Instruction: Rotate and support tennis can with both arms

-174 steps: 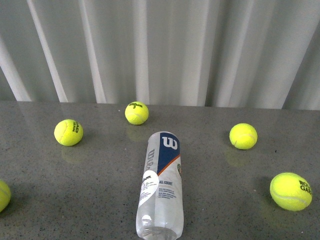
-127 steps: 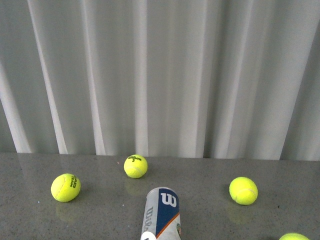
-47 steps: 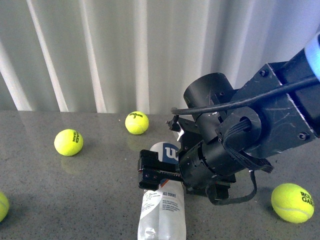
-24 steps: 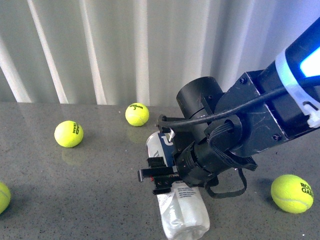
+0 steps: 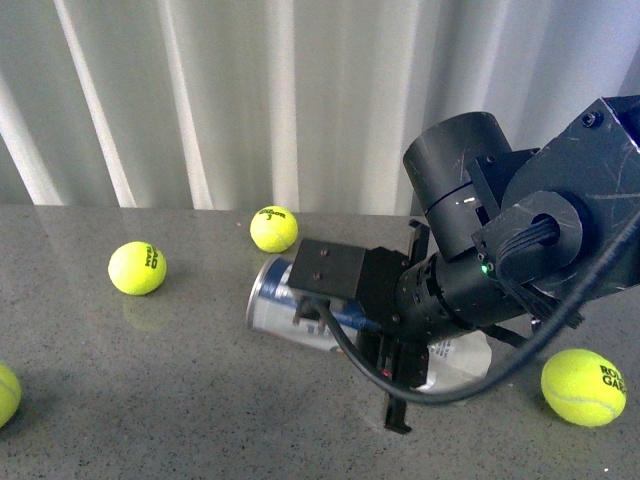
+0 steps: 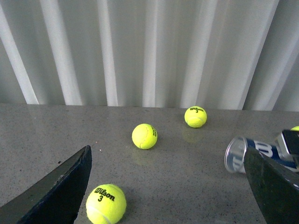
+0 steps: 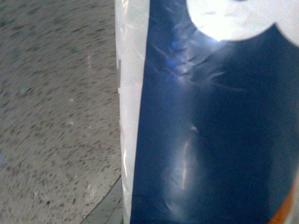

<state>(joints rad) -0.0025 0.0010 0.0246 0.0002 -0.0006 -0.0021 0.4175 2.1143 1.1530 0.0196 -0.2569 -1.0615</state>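
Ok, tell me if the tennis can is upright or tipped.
Tipped: the tennis can runs roughly level over the table, its round end showing side-on.

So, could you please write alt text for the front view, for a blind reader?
A black robot arm reaches from the right over a tennis can held on its side just above a grey table. Four yellow balls lie around it; a white curtain hangs behind.
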